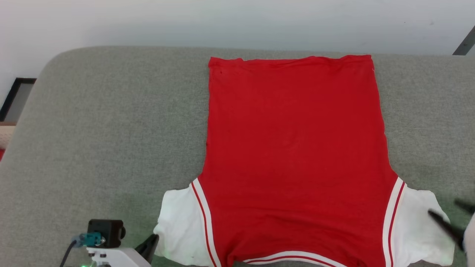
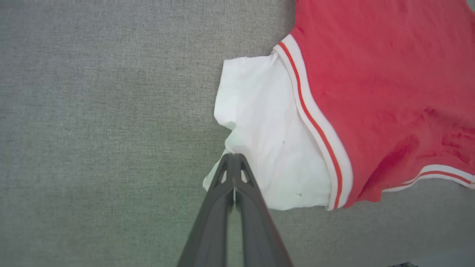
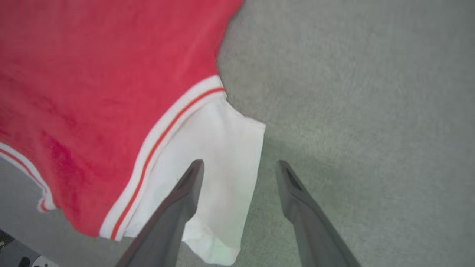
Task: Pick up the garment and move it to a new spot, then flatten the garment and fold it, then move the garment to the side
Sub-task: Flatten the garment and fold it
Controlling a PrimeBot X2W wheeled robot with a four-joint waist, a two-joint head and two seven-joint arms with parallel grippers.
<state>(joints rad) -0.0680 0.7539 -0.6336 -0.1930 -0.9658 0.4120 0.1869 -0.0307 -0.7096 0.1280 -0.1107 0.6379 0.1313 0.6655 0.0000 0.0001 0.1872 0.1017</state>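
Note:
The garment [image 1: 297,148] lies spread flat on the grey padded surface, plain red face up, hem far from me and collar near the bottom edge. Its white sleeves stick out at both near corners. My left gripper [image 1: 154,239] is shut, its tips [image 2: 233,157] pinching the puckered outer edge of the left sleeve [image 2: 267,141]. My right gripper [image 1: 445,208] stands open over the right sleeve [image 3: 222,155]. One finger is above the white cloth and the other above bare grey surface, so the jaws [image 3: 239,165] straddle the sleeve's outer edge and hold nothing.
The grey padded surface [image 1: 111,129] stretches wide to the left of the garment and narrower to its right. A white wall [image 1: 237,22] runs behind its rounded far edge. A dark frame [image 1: 16,96] and the floor lie past the left edge.

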